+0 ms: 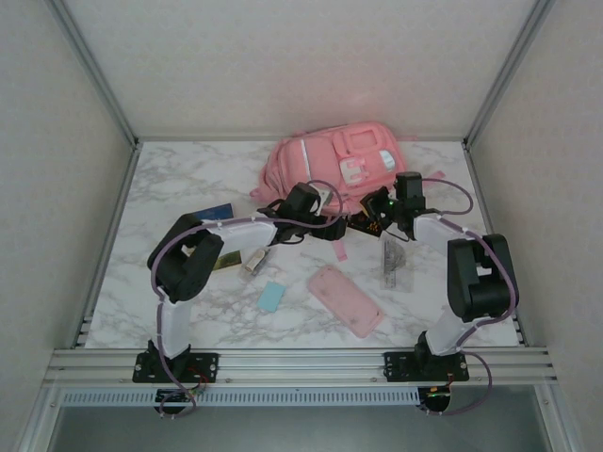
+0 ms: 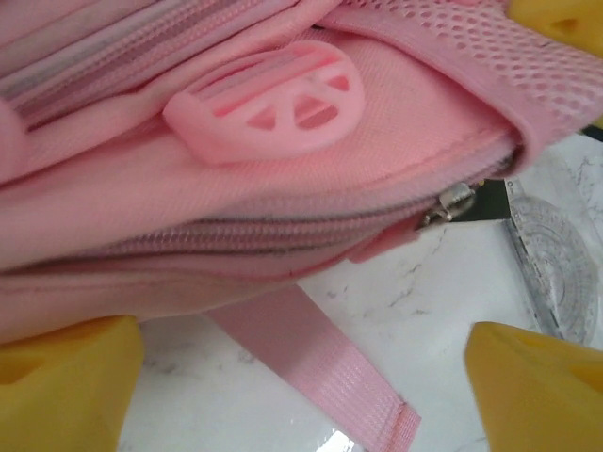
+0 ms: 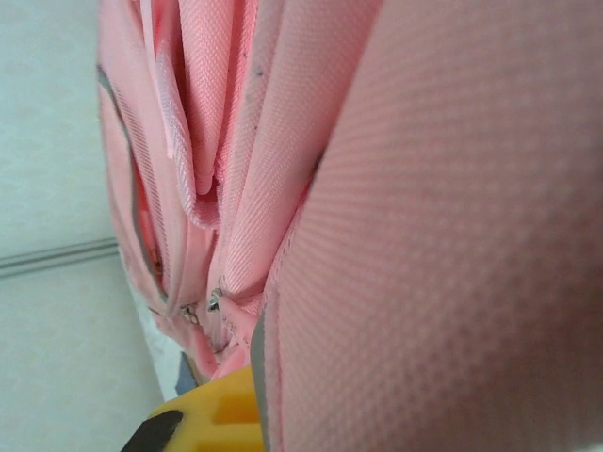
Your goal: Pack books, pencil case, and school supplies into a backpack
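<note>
1. Pink fabric backpack (image 1: pixel 339 160) with white trim. It lies at the far centre of the marbled surface (image 1: pixel 170 188), with its near edge turned toward both arms.
2. Left tool (image 2: pixel 301 395). Its yellow fingers (image 2: pixel 66 386) are spread well apart and grip nothing. It hovers at the backpack's near edge, with a loose pink strap (image 2: pixel 320 367) on the surface beneath the gap.
3. Right tool (image 1: pixel 382 215). Its jaws are together and pushed in among the backpack's folds. One yellow finger (image 3: pixel 212 419) shows under the cloth. Whether a fold is pinched cannot be told.
4. Metal zip pull (image 2: pixel 454 201).
   - It sits at the right end of a zipper line that runs crosswise just beyond the left tool's fingertips.
   - The teeth appear closed.
   - Judged relation: the pull lies ahead and to the right of the left tool's centre, on the side toward the right tool, and the zipper's long axis lies across the left tool's approach.
   - The left arm looks the nearer and has its jaws free.
5. Items on the surface, none yet packed.
   - The pencil case (image 1: pixel 345 301) lies near the centre, set diagonally.
   - The light-blue block (image 1: pixel 271 297) is just to its left.
   - The transparent strip (image 1: pixel 394 264) lies beside the right arm.
   - The landscape book (image 1: pixel 215 212) is at the left, by the left arm.
</note>
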